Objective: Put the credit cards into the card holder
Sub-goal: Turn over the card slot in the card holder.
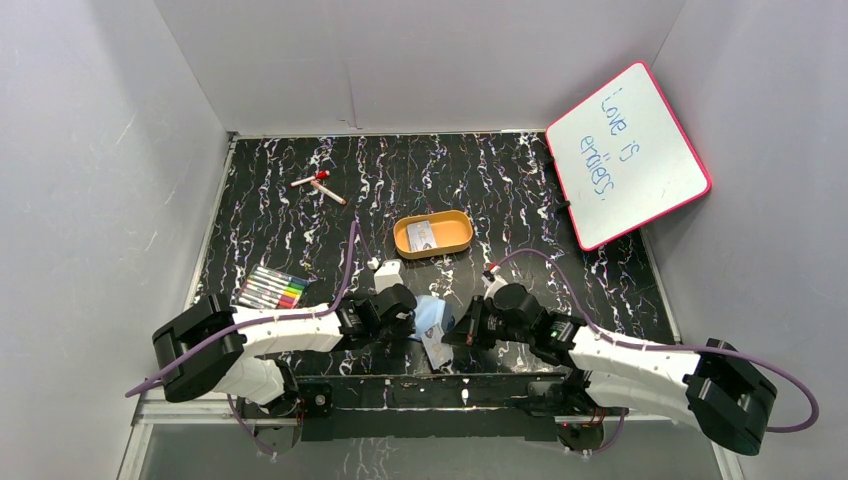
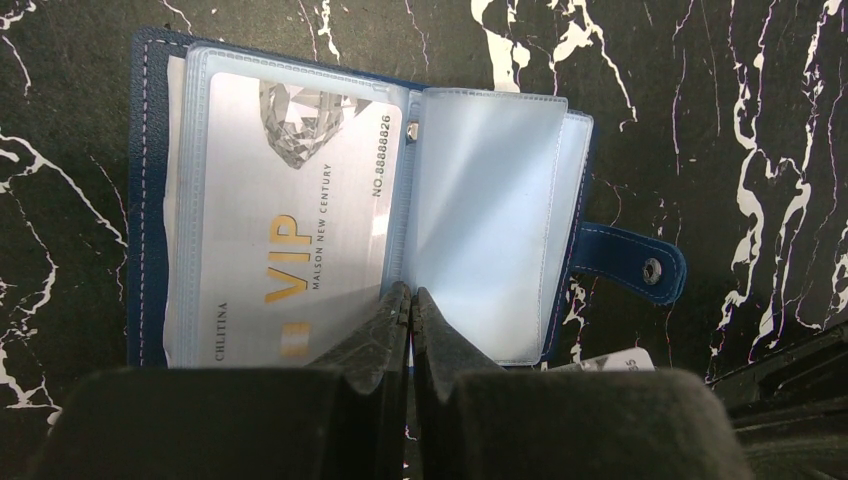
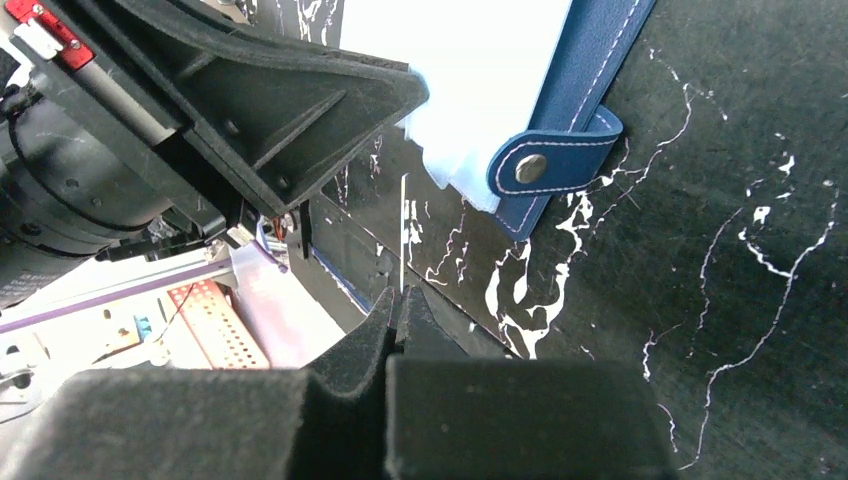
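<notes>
Inspection of the work area: the card holder point(image 1: 432, 315) lies open and flat at the near edge of the table point(image 1: 500, 180), about midway along it, between the two grippers. The left gripper point(image 2: 405, 300) is fully closed with the holder between its fingers. Its tips grip the holder's near edge at the fold, apparently holding it in place. The right gripper point(image 3: 400, 298) is also fully closed, and it nips a thin white card point(image 3: 403, 230) that shows edge-on, sticking out from the fingertips. One page of the holder already carries a VIP card point(image 2: 290, 220) in its clear sleeve. The other page, an empty sleeve point(image 2: 485, 220), is on the side of the snap tab point(image 3: 545, 160). That tab side faces the right gripper, so the empty sleeve is the page nearer the held card: just ahead of the right fingertips, near but not touching. The card is tilted, face up, while the sleeve lies flat. In my judgement the coming move calls for tipping the card toward flat and squaring its leading edge to the sleeve mouth. Which edge of the sleeve is open cannot be told. A further card point(image 1: 425, 236) lies in the orange tray point(image 1: 462, 230) toward the middle of the table, well apart from both grippers.
</notes>
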Available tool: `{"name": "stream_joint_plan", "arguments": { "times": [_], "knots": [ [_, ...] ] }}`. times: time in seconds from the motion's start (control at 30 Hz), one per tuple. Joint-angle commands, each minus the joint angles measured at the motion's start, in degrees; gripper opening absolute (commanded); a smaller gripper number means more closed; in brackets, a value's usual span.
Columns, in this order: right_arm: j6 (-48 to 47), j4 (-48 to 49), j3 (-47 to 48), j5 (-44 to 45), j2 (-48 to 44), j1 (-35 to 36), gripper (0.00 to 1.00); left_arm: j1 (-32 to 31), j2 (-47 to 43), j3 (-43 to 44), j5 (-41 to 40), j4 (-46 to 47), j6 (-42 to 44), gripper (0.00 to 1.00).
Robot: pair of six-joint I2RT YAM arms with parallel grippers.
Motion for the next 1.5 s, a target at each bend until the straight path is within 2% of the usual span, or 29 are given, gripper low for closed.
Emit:
{"name": "stream_joint_plan", "arguments": {
  "times": [0.0,0.6,1.47],
  "knots": [
    [0.93,4.95,-0.21,-0.86,1.88,-1.01,0.0,0.27,-0.54,0.82,-2.88,0.48,-0.38,0.0],
    [0.73,6.53,-1.32,-8.04,6.46,-3.78,0.0,0.29,0.44,1.35,-3.06,0.26,-0.71,0.0],
    [5.36,12.65,-7.05,-1.58,0.79,-5.94,0.0,0.28,0.09,0.82,-2.88,0.26,-1.24,0.0]
  ]
}}
